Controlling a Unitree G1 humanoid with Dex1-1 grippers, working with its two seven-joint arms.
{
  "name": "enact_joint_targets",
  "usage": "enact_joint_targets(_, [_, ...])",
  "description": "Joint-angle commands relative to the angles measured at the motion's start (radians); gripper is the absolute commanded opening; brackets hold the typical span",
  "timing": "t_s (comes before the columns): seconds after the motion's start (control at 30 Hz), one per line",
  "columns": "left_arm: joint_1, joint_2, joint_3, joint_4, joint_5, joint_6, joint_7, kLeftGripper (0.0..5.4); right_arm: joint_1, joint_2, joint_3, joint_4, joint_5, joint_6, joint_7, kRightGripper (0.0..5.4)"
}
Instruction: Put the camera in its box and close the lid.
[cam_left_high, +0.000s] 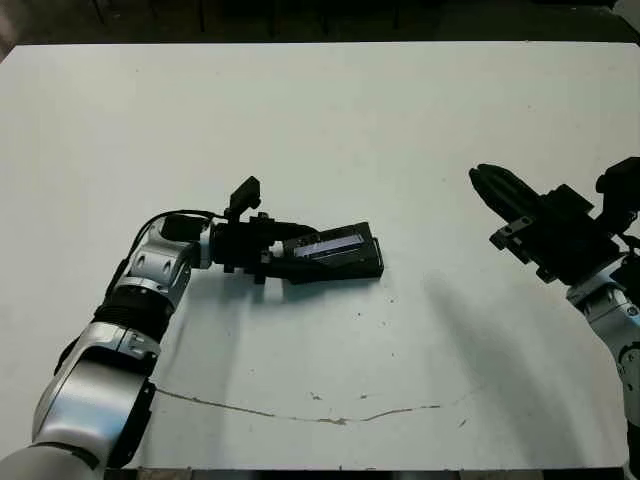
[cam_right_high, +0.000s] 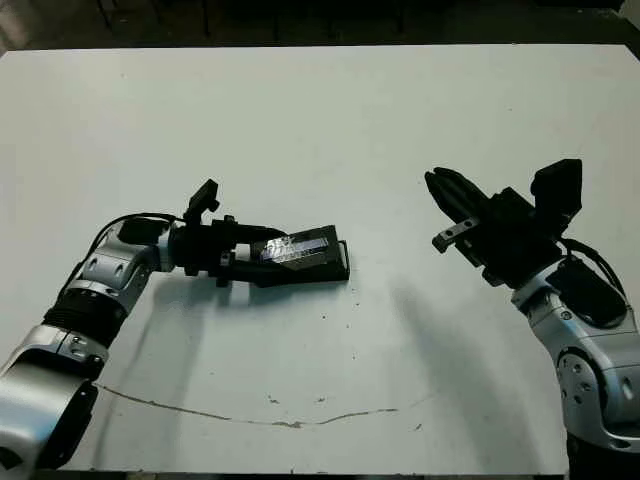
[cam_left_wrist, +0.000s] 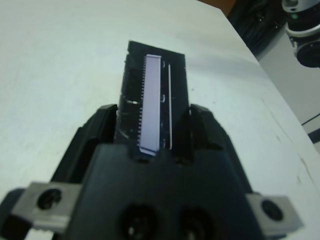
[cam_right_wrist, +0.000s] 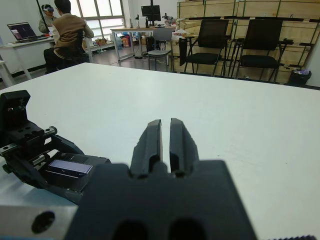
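With the lid (cam_left_high: 335, 248) on the box but not yet seated, the task looks near done. Left claw (cam_left_high: 290, 255) clamps its end on the tabletop (cam_left_high: 320, 120); camera unseen, probably inside. Right claw (cam_right_high: 445, 192) pinched closed, empty, well apart.

The lid (cam_left_high: 338, 254) is black, with a silvery-purple stripe running along its length and a thin white line beside the stripe. The counter (cam_left_high: 320, 130) is white, marked near its near edge by a thin dark crack line and a few small dark specks. The left gripper (cam_left_high: 285, 255) is black; the arm behind it is silver-grey with black joints. The right gripper (cam_right_high: 440, 190) is black too, with a silver-grey arm.
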Motion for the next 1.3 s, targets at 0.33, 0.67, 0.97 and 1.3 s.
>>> enact_joint_targets(0.33, [-0.031,-0.124,-0.114,0.092,0.104,0.022,0.040,2.71,0.027,-0.002,-0.002,-0.005,0.003,0.015,-0.009,0.00])
enact_joint_targets(0.67, [-0.055,-0.122,-0.141,0.131,0.135,0.026,0.018,2.71,0.040,-0.008,0.007,-0.021,-0.004,0.011,-0.010,0.00])
enact_joint_targets(0.97, [-0.019,-0.051,-0.165,0.036,0.179,0.037,0.043,2.71,0.045,-0.005,0.013,-0.035,-0.015,0.010,-0.009,0.00])
enact_joint_targets(1.3, [0.095,0.098,-0.112,-0.026,0.164,-0.046,0.048,4.33,0.052,0.003,0.011,-0.045,-0.002,0.020,-0.011,0.00])
